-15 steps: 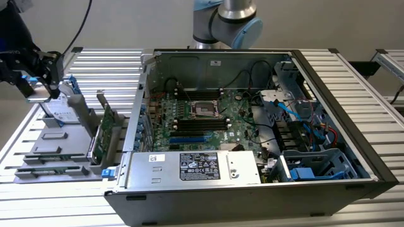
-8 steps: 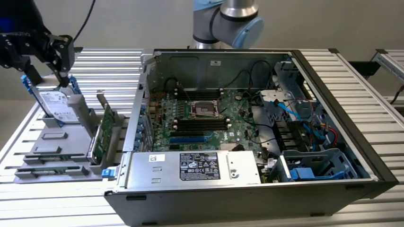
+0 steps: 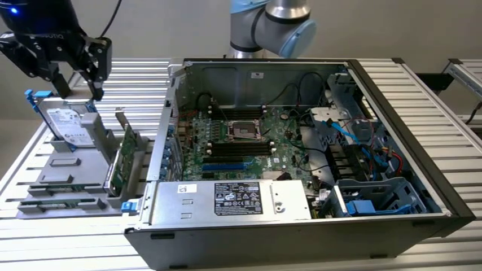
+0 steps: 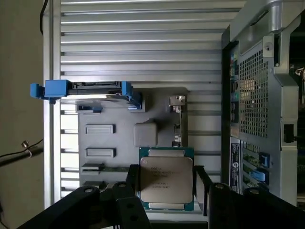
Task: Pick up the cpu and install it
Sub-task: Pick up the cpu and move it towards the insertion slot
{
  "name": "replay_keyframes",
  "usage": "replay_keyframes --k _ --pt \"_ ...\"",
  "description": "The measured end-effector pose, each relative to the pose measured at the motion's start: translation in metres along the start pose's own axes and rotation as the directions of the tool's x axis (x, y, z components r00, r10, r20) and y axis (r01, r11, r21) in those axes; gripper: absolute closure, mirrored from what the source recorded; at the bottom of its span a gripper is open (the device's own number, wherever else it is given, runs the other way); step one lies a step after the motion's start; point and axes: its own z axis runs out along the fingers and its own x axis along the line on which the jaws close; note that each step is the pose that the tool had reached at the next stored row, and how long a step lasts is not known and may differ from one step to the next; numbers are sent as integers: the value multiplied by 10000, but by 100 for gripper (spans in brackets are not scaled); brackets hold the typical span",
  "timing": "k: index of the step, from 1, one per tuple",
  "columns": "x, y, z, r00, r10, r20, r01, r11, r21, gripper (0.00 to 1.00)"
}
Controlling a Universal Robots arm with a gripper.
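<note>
The cpu [image 4: 166,183], a flat square chip with a dull silver top and a green rim, sits between the two black fingers [image 4: 133,180] of my gripper [image 4: 166,177], which touch its opposite edges. In the exterior view the gripper [image 3: 79,90] hangs well above the grey parts tray [image 3: 68,180] at that view's far left, so the chip is lifted off the tray. The open computer case [image 3: 301,141] lies toward the exterior view's right, and the motherboard's processor socket [image 3: 243,129] near its middle stands bare.
A silver hard drive in a blue bracket [image 3: 64,121] stands on the tray just under the gripper, and a green card [image 3: 124,152] stands upright beside it. The case's wall [image 4: 257,95] rises close by. The power supply [image 3: 233,199] fills the case's near side.
</note>
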Motion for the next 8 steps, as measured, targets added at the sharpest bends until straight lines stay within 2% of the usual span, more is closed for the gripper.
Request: replay_keyframes --k 8 --pt "-363 52 -14 10000 -2 1 2 10000 1 45"
